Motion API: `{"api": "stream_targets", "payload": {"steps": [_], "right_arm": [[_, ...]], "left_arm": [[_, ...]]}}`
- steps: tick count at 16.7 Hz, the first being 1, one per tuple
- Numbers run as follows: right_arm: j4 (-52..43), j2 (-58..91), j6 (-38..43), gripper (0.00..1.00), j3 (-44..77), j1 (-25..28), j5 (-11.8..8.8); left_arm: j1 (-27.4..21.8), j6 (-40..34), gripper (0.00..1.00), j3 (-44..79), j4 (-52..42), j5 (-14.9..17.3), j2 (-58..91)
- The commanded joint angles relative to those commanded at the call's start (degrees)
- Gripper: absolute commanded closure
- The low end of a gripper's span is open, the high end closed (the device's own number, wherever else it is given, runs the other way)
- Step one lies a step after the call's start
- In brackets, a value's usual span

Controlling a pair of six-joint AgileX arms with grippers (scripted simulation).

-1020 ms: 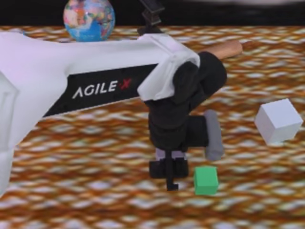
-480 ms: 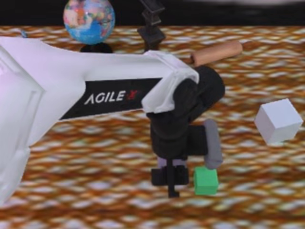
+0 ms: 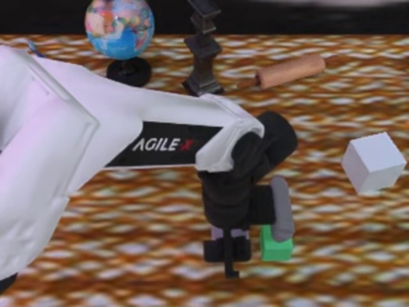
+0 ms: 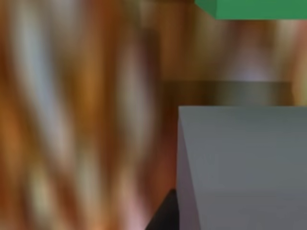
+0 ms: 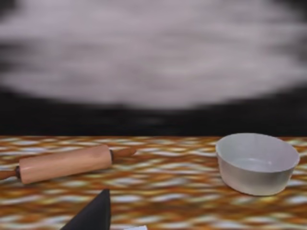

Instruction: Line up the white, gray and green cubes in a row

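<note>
The left arm reaches in from the left edge of the top view across the patterned worktop, its black wrist bent downward near the middle of the frame. The left pincer hangs low in the lower middle of the frame, and a sliver of lavender-gray shows between wrist and fingers: it is closed around the gray cube, which the arm mostly hides from above. In the left wrist view the gray cube fills the lower right of the picture, with the green cube just a strip along the upper edge beyond it, a band of worktop between them.

In the top view the green cube sits just to the right of the pincer, partly covered by the gray camera housing on the wrist. The white cube rests well apart, near the right edge of the frame, turned at an angle.

Along the upper part of the frame stand a globe, a dark stand and a rolling pin. The right wrist view shows the rolling pin and a white bowl on the worktop; I cannot tell whether the right pincer is wide or narrow.
</note>
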Motion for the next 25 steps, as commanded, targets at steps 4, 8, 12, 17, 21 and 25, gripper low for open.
{"api": "stream_targets", "payload": {"steps": [4, 8, 12, 17, 21, 25], "right_arm": [[0.00, 0.00, 0.00, 0.00, 0.00, 0.00, 0.00], [0.00, 0.00, 0.00, 0.00, 0.00, 0.00, 0.00], [0.00, 0.00, 0.00, 0.00, 0.00, 0.00, 0.00], [0.00, 0.00, 0.00, 0.00, 0.00, 0.00, 0.00], [0.00, 0.00, 0.00, 0.00, 0.00, 0.00, 0.00], [0.00, 0.00, 0.00, 0.00, 0.00, 0.00, 0.00]], "left_arm": [[0.00, 0.00, 0.70, 0.00, 0.00, 0.00, 0.00], [0.00, 0.00, 0.40, 0.00, 0.00, 0.00, 0.00], [0.00, 0.00, 0.10, 0.00, 0.00, 0.00, 0.00], [0.00, 0.00, 0.00, 0.00, 0.00, 0.00, 0.00], [0.00, 0.00, 0.00, 0.00, 0.00, 0.00, 0.00], [0.28, 0.01, 0.00, 1.59, -2.38, 0.01, -0.88]]}}
